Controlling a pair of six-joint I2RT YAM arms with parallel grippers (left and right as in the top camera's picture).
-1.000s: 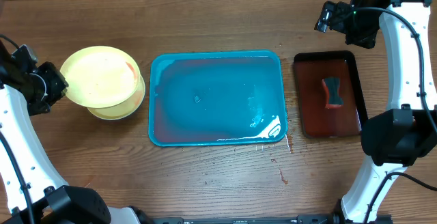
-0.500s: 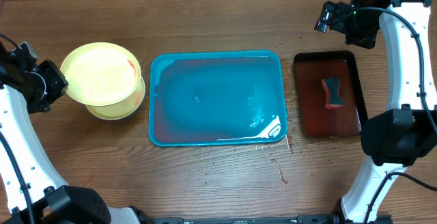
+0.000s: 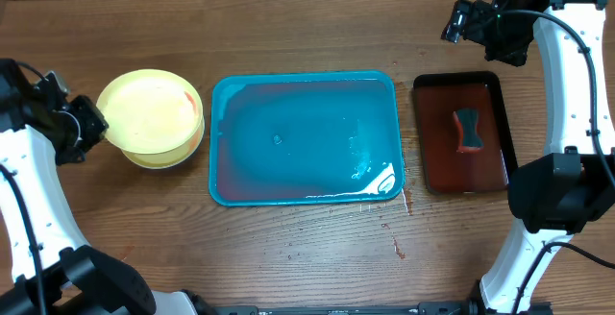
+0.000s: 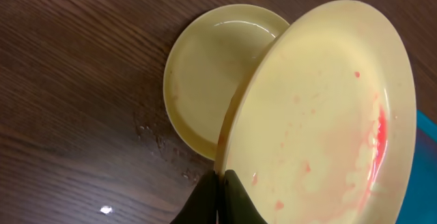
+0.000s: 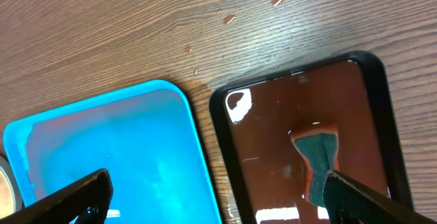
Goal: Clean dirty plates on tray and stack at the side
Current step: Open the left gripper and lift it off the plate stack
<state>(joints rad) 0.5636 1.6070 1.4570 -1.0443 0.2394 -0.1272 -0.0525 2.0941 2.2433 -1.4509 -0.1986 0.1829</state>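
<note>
Tray [image 3: 307, 137] is bare — left gripper [image 4: 222, 183] pinches the last plate [image 4: 321, 108] by its rim, faint red smears showing, over the stack [image 4: 205, 80] beneath it — right gripper [image 5: 218, 197] is spread wide.

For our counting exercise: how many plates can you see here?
2. A smeared plate, held at its rim by the left gripper; a second plate below it on the table, beside the blue tray. Another may be hidden underneath.
</note>
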